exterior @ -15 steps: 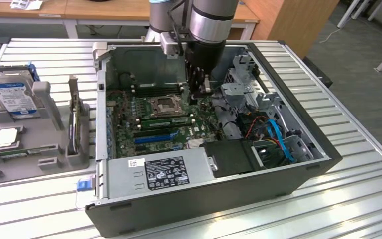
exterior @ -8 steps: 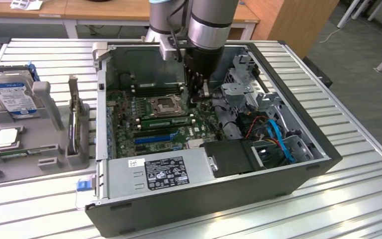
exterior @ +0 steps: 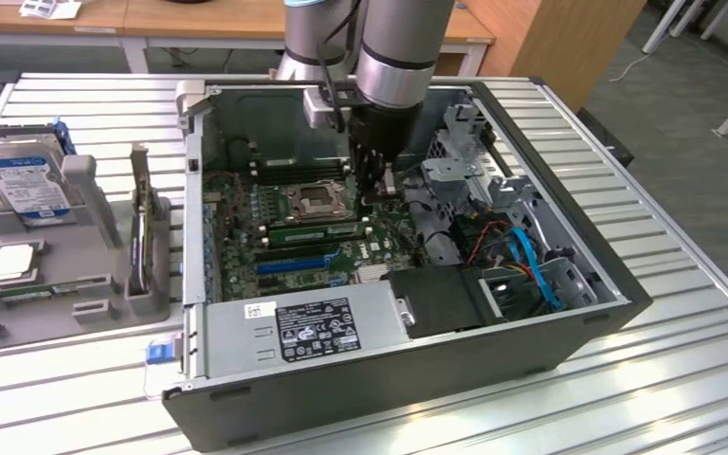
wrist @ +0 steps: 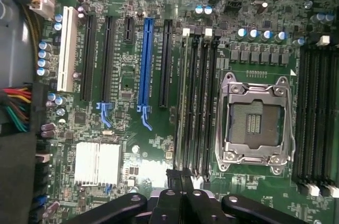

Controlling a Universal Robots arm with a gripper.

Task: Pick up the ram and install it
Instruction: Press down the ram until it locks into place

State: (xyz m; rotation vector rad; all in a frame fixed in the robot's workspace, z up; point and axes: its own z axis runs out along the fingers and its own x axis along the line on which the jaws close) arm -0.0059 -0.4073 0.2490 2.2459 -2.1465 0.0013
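Observation:
The ram (exterior: 319, 230), a long green stick, stands on edge in a memory slot between the processor socket (exterior: 315, 199) and the blue slot (exterior: 299, 261) on the motherboard. My gripper (exterior: 383, 192) hangs just above the end of that stick towards the exterior view's right, shut, with nothing visibly held. In the wrist view the gripper (wrist: 181, 179) has its black fingertips (wrist: 172, 177) pressed together over the near end of the memory slots (wrist: 197, 102). I cannot tell whether the fingertips touch the ram.
The open computer case (exterior: 503, 327) lies on a slatted metal table (exterior: 681, 379). Drive cage and cables (exterior: 516, 251) crowd the exterior view's right of the gripper. A grey fixture tray (exterior: 48, 313) at the exterior view's left holds a hard drive (exterior: 20, 180), a processor chip (exterior: 10, 261) and an upright card (exterior: 147, 242).

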